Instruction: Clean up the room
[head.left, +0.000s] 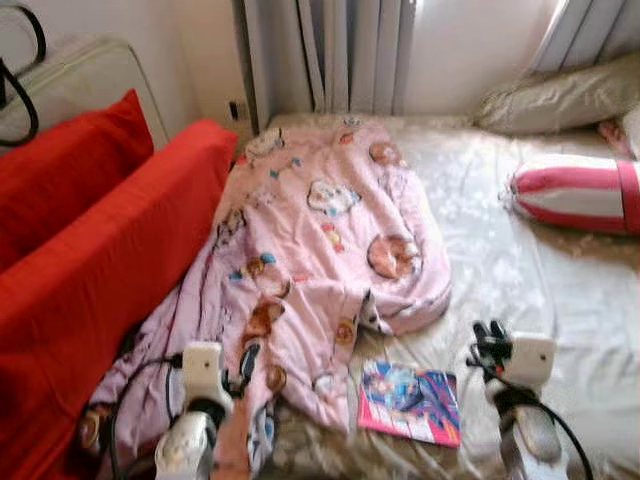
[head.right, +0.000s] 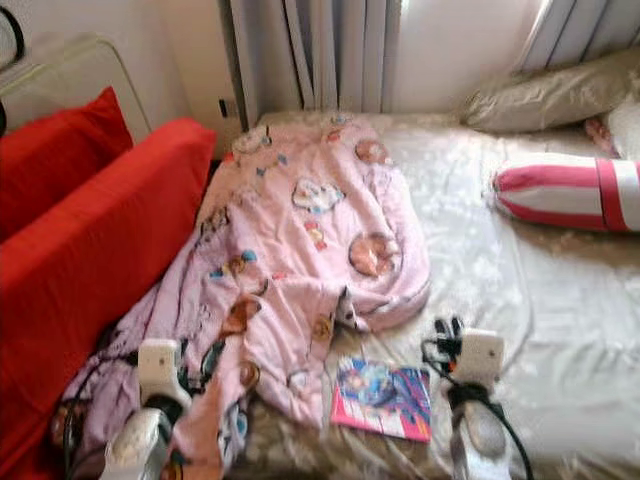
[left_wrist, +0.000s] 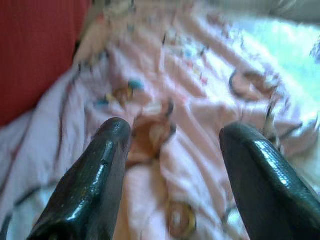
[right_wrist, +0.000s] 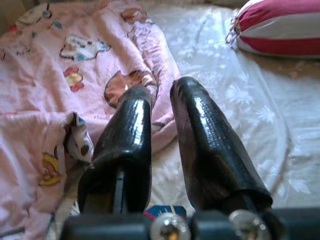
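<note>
Item 1, lower left of frame: left gripper (head.left: 238, 380), fingers (left_wrist: 95, 175) spread wide with nothing between them, hovering over the near hem of the crumpled pink cartoon-print quilt (head.left: 320, 260). Risk, as judged: a pinch taken here could catch only a loose fold, so the quilt would drag or slide off the bed edge instead of lifting clean.

Item 2, lower right: right gripper (head.left: 486, 338), fingers (right_wrist: 210, 145) drawn nearly together, holding nothing, poised above bare sheet just beside the flat pink-and-blue picture book (head.left: 410, 402). Risk, as judged: the book lies flush on soft bedding with one edge tucked near the quilt; closed fingers may skid over its glossy cover or push it under the fabric.

Item 3, centre: cream floral-patterned bed sheet (head.left: 500, 260), wrinkled, yielding underfoot of any press.

Item 4, left: red fabric sofa (head.left: 110, 250) abutting the bed.

Item 5, right: red-and-white striped bolster cushion (head.left: 575, 193).

Item 6, upper right: beige pillow (head.left: 560, 100).

Item 7, top: pale pleated curtains (head.left: 330, 55) against the wall.
</note>
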